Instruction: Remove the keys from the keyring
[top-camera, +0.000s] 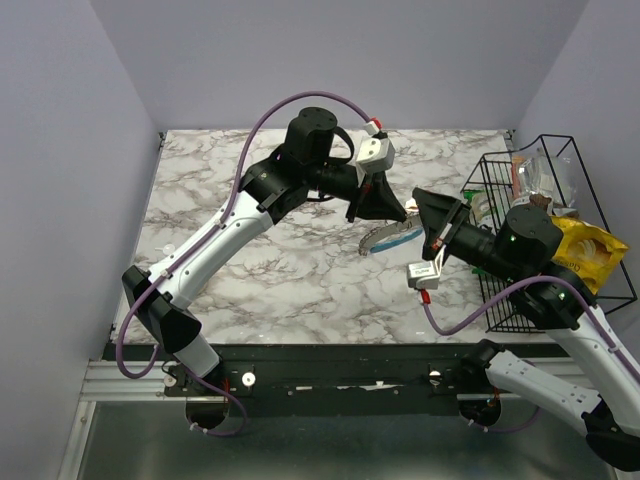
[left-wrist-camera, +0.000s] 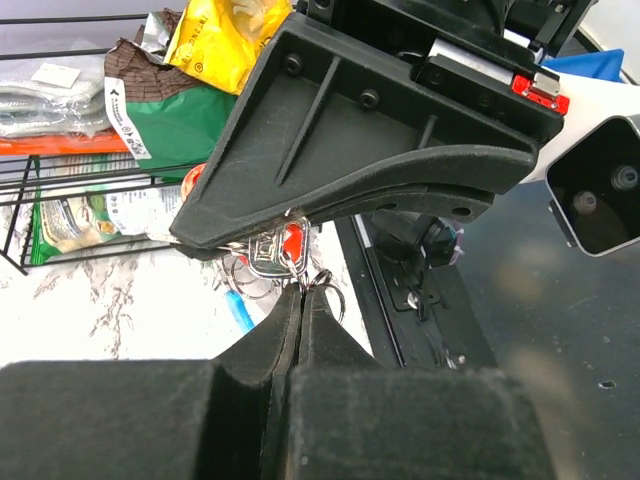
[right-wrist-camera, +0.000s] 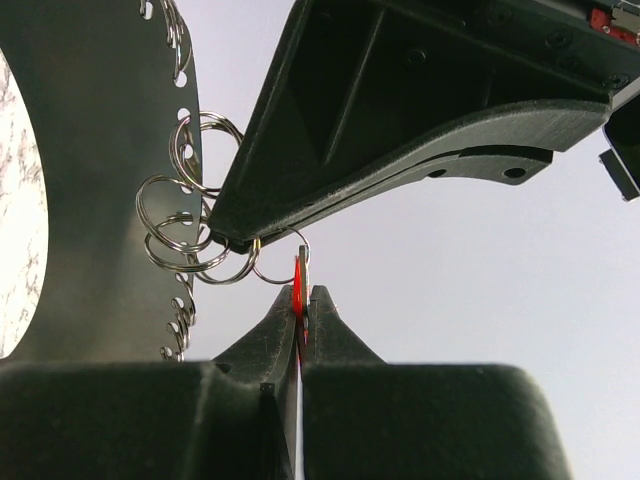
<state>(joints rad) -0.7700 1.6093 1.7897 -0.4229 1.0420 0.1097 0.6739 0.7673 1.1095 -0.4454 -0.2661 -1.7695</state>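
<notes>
Right tool (right-wrist-camera: 300, 293) clamped on a red key (right-wrist-camera: 298, 274); left tool (right-wrist-camera: 233, 238) closed among small split rings (right-wrist-camera: 175, 238) along the dark keyring (right-wrist-camera: 100, 150).

Bottom centre, my end effector (right-wrist-camera: 301, 295) pinches a red key (right-wrist-camera: 298, 272); the left end effector (right-wrist-camera: 230, 238), closed, meets silver rings (right-wrist-camera: 180, 240) on the keyring (right-wrist-camera: 100, 150).

Two arms were at work, one gripper each: left gripper (left-wrist-camera: 300, 292) and right gripper (right-wrist-camera: 300, 300). There was one keyring (top-camera: 390, 238), one red key (right-wrist-camera: 299, 270) and at least five small steel rings (right-wrist-camera: 185, 240). One wire basket (top-camera: 497, 160) held several packets (left-wrist-camera: 225, 35), too overlapped to count.
</notes>
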